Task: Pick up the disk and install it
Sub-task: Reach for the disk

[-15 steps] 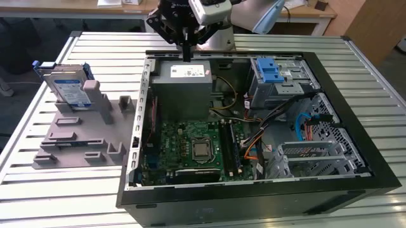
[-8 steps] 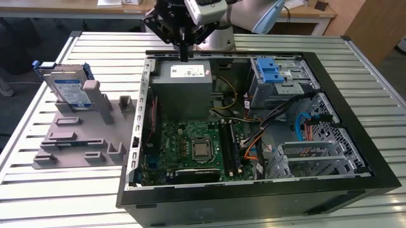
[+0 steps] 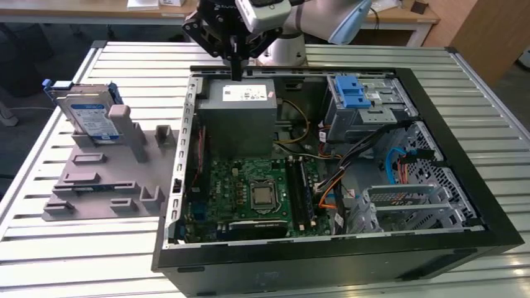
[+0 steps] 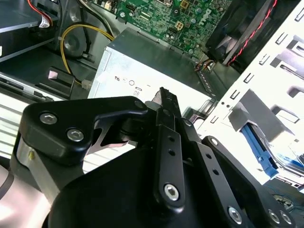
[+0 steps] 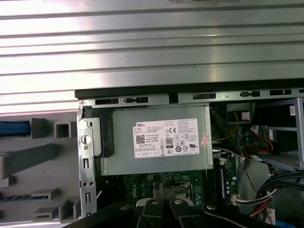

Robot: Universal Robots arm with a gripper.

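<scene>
At the exterior view's left the disk (image 3: pixel 89 117) stands on edge in a grey holder (image 3: pixel 95 186). Its blue carrier frame rises above the holder's posts, with open air over it and bare slats on its outer side. The holder lies flat on the surface (image 3: pixel 133 65), a slatted metal top. It sits right up against the left wall of the open computer case (image 3: pixel 331 261). Inside the case, near the far left corner, sits the grey power supply box (image 3: pixel 240 121), and the green motherboard (image 3: pixel 252 192) lies nearer the camera. The pincer (image 3: pixel 238 74) hangs above the case's far rim, over the power supply box and well apart from the disk. Its fingers are drawn together to one thin tip with nothing between them. In the second wrist view the pincer (image 4: pixel 164 95) points toward the power supply box (image 4: pixel 142 66). The first wrist view shows that box (image 5: pixel 156 142) tucked just inside the case's black rim, with bare slats beyond it. Further right in the exterior view, the silver drive cage (image 3: pixel 368 105) carries a blue latch (image 3: pixel 352 93), and blue and orange cables (image 3: pixel 398 162) trail below it. Bare slats run beyond the case's right wall to the surface's edge. Behind the surface are a wooden desk (image 3: pixel 99 9) and, at far right, a wooden cabinet (image 3: pixel 485 31).
</scene>
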